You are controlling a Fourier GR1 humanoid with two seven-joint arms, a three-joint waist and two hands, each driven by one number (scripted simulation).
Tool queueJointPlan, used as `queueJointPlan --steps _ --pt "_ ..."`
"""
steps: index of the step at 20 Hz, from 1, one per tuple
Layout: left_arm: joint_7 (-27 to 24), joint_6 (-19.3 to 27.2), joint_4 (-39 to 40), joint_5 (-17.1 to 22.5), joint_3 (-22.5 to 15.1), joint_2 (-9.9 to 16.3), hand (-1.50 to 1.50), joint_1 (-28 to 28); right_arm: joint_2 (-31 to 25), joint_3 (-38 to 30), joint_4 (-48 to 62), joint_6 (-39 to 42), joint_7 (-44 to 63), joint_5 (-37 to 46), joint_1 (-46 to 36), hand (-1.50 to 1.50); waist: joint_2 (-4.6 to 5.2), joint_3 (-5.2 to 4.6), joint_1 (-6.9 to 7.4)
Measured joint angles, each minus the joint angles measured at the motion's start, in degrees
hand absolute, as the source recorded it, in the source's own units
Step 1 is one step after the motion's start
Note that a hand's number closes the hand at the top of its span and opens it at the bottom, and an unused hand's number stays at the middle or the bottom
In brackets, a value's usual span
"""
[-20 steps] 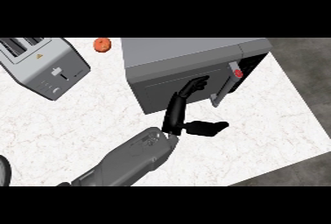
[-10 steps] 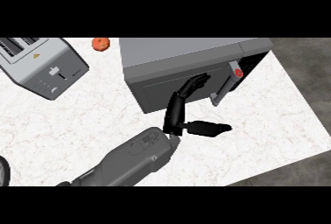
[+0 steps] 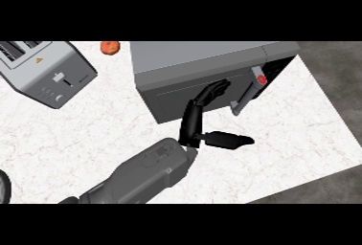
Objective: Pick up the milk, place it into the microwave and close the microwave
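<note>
The grey microwave (image 3: 205, 57) stands at the back of the counter. Its door (image 3: 170, 101) lies almost flat against the front, with a pale handle (image 3: 242, 98) near its right edge and a red button (image 3: 260, 79) beside that. My left hand (image 3: 191, 125) comes in from the lower left and is open. Its straight fingers (image 3: 212, 92) rest on the door face and its thumb (image 3: 230, 139) points right. The milk shows nowhere in this view. My right hand is out of sight.
A silver toaster (image 3: 46, 72) stands at the back left, with a small orange object (image 3: 109, 47) behind it near the microwave's corner. A dark curved rim (image 3: 3, 189) pokes in at the left edge. The counter's edge (image 3: 332, 119) runs down the right side.
Almost nothing differs. My left hand keeps its fingers on the microwave door and has edged a little forward with it.
</note>
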Motion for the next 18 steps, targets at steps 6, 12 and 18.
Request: queueJointPlan --steps 6,12,18 --pt "-1.9 -0.6 0.3 1.5 -0.7 0.0 -1.50 -0.7 4.6 3.3 3.8 1.4 1.5 -8.2 -1.2 -1.50 0.48 0.30 0.35" --pt "-3.8 -1.1 0.8 3.0 -0.7 0.0 -1.50 -0.7 6.1 4.8 7.5 3.5 3.5 -15.1 -2.5 -1.50 0.56 0.25 0.04" --pt "-5.7 -1.1 1.4 4.3 -0.7 0.1 -1.50 -0.6 5.1 4.3 10.9 5.5 5.0 -19.8 -4.5 -1.50 0.49 0.27 -0.55"
